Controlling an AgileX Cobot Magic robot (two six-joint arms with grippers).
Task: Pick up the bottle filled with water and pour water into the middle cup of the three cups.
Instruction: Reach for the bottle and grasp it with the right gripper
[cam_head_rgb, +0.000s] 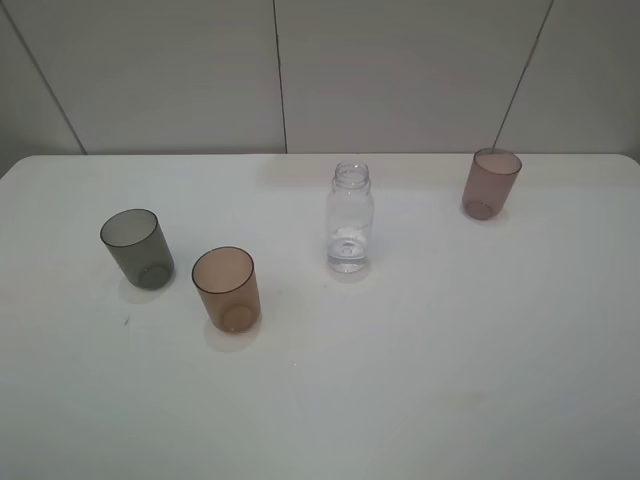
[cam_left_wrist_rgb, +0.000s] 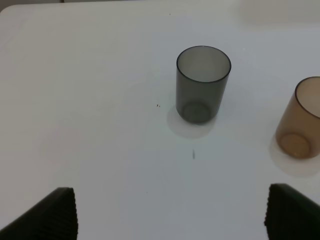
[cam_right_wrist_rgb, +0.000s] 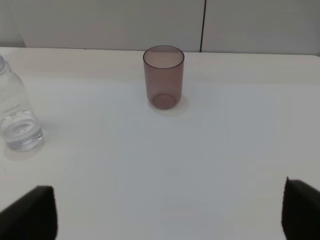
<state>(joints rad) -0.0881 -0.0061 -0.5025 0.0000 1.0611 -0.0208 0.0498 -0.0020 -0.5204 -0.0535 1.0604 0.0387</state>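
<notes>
The clear capless bottle (cam_head_rgb: 350, 222) stands upright near the table's middle, with water showing in its lower part. The three cups stand upright: smoky grey (cam_head_rgb: 137, 248) at the left, the orange-brown middle cup (cam_head_rgb: 227, 289) just right of it and nearer the front, mauve-pink (cam_head_rgb: 491, 183) at the far right. Neither arm appears in the high view. My left gripper (cam_left_wrist_rgb: 170, 215) is open, short of the grey cup (cam_left_wrist_rgb: 202, 84), with the orange-brown cup (cam_left_wrist_rgb: 302, 120) off to one side. My right gripper (cam_right_wrist_rgb: 167, 212) is open, facing the pink cup (cam_right_wrist_rgb: 163, 76), the bottle (cam_right_wrist_rgb: 15, 115) at the frame's edge.
The white table (cam_head_rgb: 450, 350) has rounded far corners and ends at a pale panelled wall (cam_head_rgb: 400, 70). A small dark speck (cam_left_wrist_rgb: 193, 154) lies on the surface in front of the grey cup.
</notes>
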